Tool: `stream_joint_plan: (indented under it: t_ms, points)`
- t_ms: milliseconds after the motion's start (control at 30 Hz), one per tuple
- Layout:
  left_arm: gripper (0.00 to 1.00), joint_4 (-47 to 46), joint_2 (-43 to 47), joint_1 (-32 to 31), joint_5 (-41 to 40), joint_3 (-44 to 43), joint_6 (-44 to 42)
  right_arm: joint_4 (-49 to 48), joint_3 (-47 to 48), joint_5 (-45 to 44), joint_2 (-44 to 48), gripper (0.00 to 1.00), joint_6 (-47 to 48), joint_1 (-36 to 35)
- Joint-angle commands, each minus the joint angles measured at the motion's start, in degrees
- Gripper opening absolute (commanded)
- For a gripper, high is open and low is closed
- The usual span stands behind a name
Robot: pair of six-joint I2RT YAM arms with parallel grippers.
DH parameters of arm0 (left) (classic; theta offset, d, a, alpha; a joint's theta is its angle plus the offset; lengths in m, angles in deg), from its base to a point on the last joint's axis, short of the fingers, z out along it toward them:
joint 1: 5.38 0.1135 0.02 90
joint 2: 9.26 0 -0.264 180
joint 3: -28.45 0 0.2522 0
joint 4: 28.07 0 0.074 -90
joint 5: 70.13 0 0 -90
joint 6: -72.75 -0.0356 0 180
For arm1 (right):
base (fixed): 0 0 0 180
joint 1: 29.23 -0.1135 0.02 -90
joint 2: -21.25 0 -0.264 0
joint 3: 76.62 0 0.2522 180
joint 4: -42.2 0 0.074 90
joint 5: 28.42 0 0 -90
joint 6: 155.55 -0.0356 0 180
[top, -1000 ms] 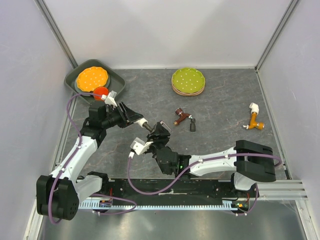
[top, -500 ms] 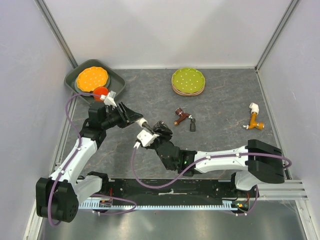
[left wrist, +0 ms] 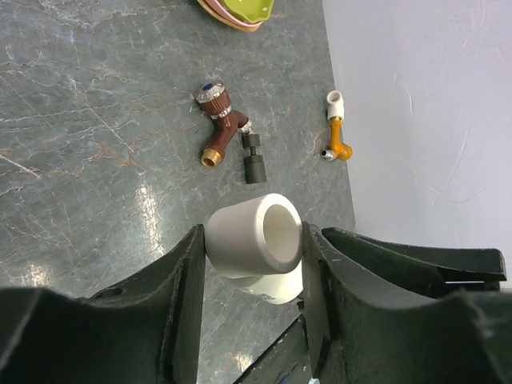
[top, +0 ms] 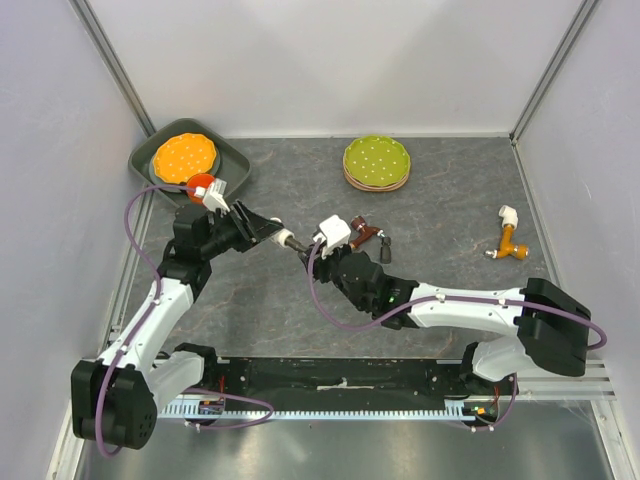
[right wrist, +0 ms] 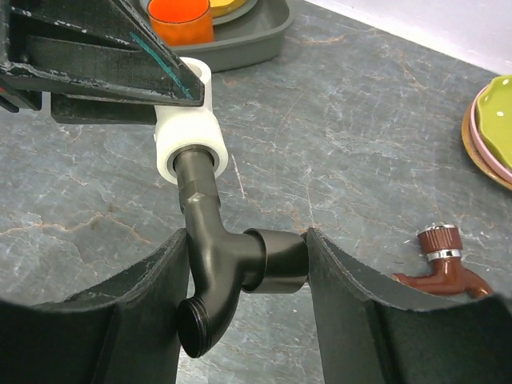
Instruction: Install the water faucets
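Your left gripper point(left wrist: 254, 240) is clamped on the white plastic elbow fitting point(left wrist: 240, 240). Your right gripper point(right wrist: 248, 264) is clamped on the dark grey bent plastic tap point(right wrist: 200, 216). They meet above the grey marbled bench point(top: 450, 200), left of centre, with white walls point(top: 330, 60) around. Since a second ago your right gripper has turned while staying near the bench's centre. The tap's hexagonal neck sits in the elbow's socket.
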Motion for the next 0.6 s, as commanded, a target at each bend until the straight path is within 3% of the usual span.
stream_joint_plan:
  t_ms: [0, 67, 100, 200, 300, 567]
  points:
    - [0.09, -3.73, 2.85, -0.74, 6.14, -0.68, 2.68, -3.32, -0.29, 4.27, 1.45, 0.0, -6.1, 0.56]
    - [0.28, -2.06, 3.63, -0.66, 4.91, -1.3, 1.54, -2.53, -1.96, 4.44, 2.41, 0.0, -6.97, 1.0]
    - [0.5, -1.26, 4.07, -0.66, 3.16, -1.56, 0.92, -2.43, -2.66, 4.36, 2.76, 0.0, -7.42, 1.52]
    - [0.74, 2.34, 6.35, -0.48, -2.02, -2.79, -2.5, -1.91, -6.0, 3.31, 4.52, 0.0, -8.13, 2.49]
    - [0.81, 6.3, 8.81, -0.48, -6.42, -3.59, -4.44, -1.91, -8.99, 2.42, 5.05, 0.0, -6.02, 2.58]
    - [0.83, 7.36, 12.16, -0.39, -9.25, -4.38, -8.66, -6.47, -14.88, 1.02, -0.65, 0.04, -6.54, 2.76]
